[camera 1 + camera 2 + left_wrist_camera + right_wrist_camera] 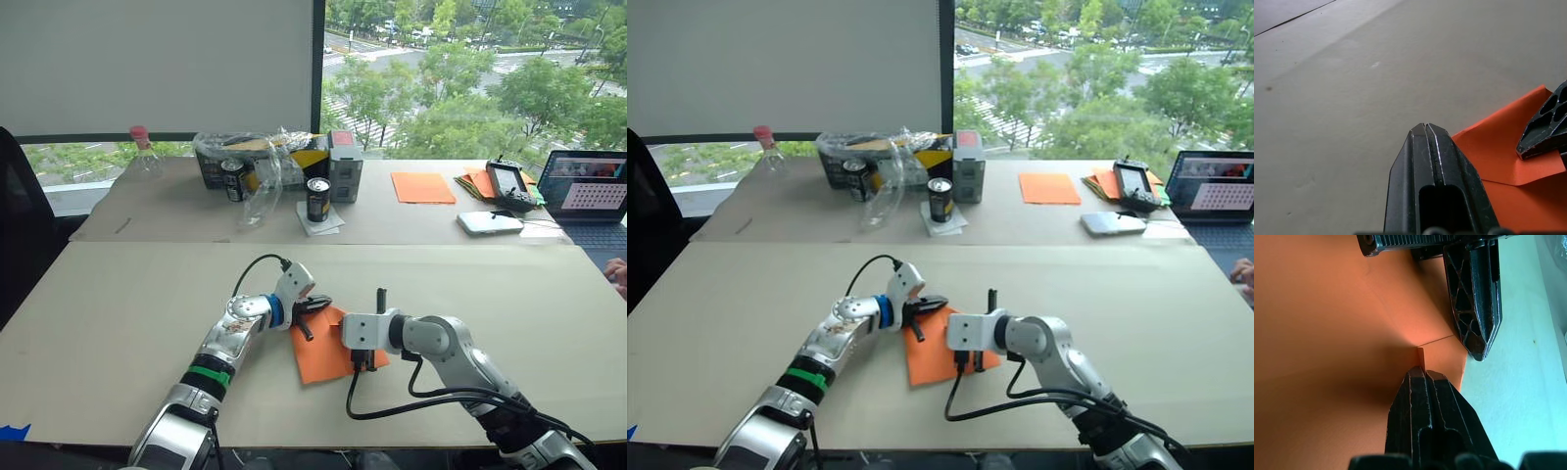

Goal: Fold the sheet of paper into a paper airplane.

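Left end effector (1426, 128) pressed together, black ribbed fingers resting at the far left corner of the sheet of paper (328, 354). Right end effector (1422, 373) likewise pressed together, tips pinching a small raised edge of the sheet, its wrist lying over the paper's right side. Paper thin, matte, bright orange, folded to a slanted quadrilateral with one crisp crease line and a layered flap, lying flat on the near tabletop (118, 313), pale and smooth. Farther back: dark can (317, 199), smooth orange sheet (422, 187), laptop (588, 191).
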Tool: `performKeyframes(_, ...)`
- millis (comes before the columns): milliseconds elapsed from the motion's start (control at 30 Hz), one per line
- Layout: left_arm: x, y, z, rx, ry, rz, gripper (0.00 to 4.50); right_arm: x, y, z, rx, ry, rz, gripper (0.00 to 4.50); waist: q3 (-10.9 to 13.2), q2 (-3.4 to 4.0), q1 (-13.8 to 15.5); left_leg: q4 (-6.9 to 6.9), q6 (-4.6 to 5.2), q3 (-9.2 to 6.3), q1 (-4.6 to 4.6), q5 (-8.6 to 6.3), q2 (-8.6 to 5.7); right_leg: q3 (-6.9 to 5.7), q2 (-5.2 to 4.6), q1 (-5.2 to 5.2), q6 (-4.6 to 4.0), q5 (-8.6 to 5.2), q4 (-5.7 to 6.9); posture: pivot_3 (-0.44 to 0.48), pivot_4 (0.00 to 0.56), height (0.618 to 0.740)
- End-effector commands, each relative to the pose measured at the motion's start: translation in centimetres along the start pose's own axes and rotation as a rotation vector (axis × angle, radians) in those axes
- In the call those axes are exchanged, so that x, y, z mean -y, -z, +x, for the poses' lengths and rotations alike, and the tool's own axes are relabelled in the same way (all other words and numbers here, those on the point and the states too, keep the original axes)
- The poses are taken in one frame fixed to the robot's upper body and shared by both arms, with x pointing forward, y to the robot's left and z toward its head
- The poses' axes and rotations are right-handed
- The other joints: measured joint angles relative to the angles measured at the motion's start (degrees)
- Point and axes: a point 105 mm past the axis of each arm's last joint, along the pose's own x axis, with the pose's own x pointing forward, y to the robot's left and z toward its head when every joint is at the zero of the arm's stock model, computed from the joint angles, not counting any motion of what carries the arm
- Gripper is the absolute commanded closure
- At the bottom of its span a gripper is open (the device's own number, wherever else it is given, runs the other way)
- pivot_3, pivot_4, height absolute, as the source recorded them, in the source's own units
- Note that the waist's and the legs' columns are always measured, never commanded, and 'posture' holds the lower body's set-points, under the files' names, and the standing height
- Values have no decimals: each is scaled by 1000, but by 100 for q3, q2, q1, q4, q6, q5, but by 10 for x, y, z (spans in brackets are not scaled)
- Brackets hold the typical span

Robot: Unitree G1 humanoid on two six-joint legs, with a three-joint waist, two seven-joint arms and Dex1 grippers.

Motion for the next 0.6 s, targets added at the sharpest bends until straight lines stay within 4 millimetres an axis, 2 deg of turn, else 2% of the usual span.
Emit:
performKeyframes(33,5,20,2,-82,11,-3,4500,-34,21,6,-90,-126,54,4469,-3,0,13,0,0,0,0,0,0,0,0,0,0,0,0,0,150,715)
performKeyframes(267,17,16,5,-41,54,10,4500,-34,22,5,-96,-125,55,4469,-5,0,25,0,0,0,0,0,0,0,0,0,1,0,0,0,150,715)
performKeyframes(467,10,-20,6,152,18,-75,4500,-35,23,4,-98,-130,56,4469,-4,-1,56,0,0,1,-2,0,0,0,0,-2,1,0,0,0,150,715)
performKeyframes(600,12,-22,2,152,48,-55,4500,-34,23,5,-99,-130,57,4469,-3,-1,40,0,0,1,-6,0,0,0,0,-5,1,0,-2,0,150,715)
